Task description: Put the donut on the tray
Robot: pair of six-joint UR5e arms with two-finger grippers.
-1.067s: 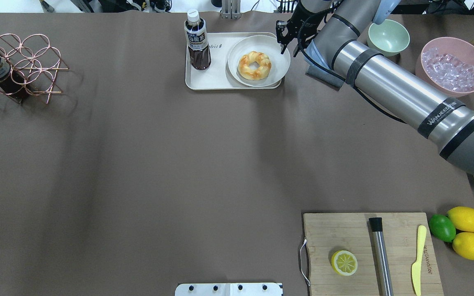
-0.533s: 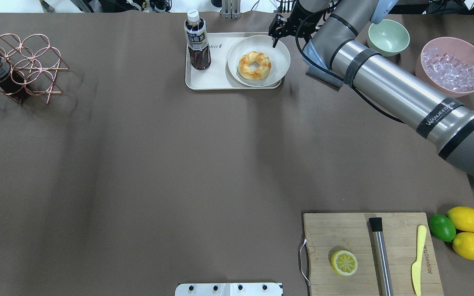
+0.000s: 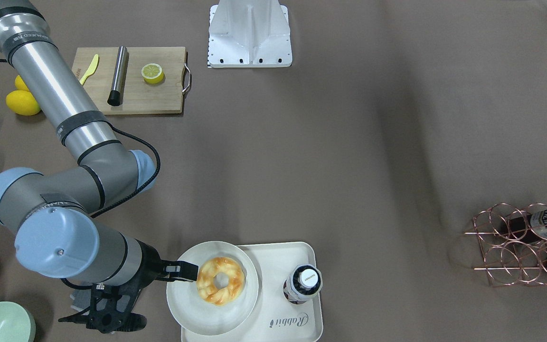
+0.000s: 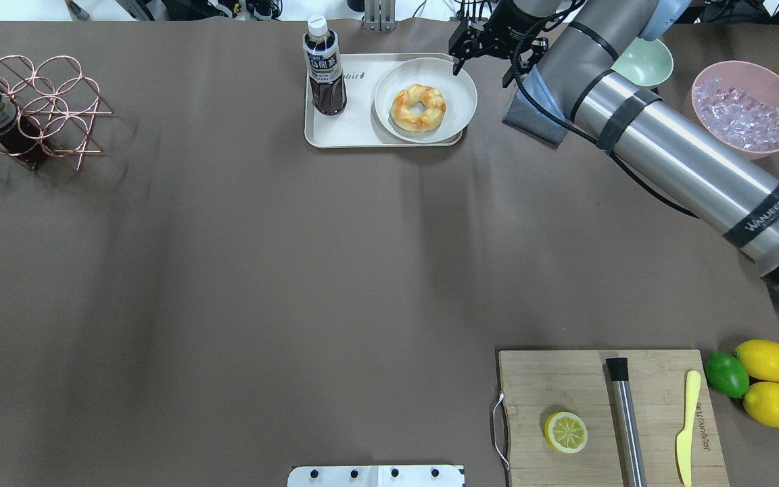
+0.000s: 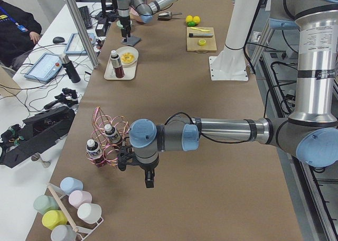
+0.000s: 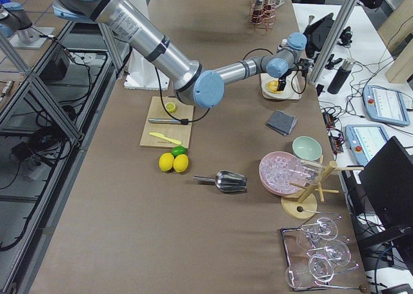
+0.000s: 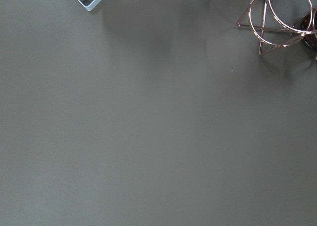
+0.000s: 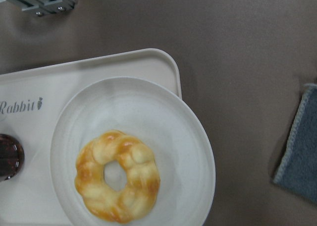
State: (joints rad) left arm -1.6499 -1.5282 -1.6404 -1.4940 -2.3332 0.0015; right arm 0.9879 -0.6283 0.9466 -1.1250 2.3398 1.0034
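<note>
You had the donut lying flat in the middle of the round white plate. That plate sat on the right-hand end of the cream tray as the overhead camera saw it, with its rim overhanging the tray's edge a little. So the donut was on the tray only by way of the plate and did not touch the tray's own surface. A dark drink bottle stood upright on the tray's other end, next to the "Rabbit" script and apart from the plate.

Your right pincer was over the plate's rim on the side away from the bottle. In the front-facing view its dark fingers pointed at the donut and ended just beside its outer edge. I could not tell whether they touched it, nor whether the jaws were apart or together. The right wrist camera looked straight down on donut, plate and tray corner.

Your left pincer pointed down over bare counter near the copper wire rack, well away from the tray. It showed only in the side view, so I could not tell its state either.

A grey cloth lay on the counter near the plate.
</note>
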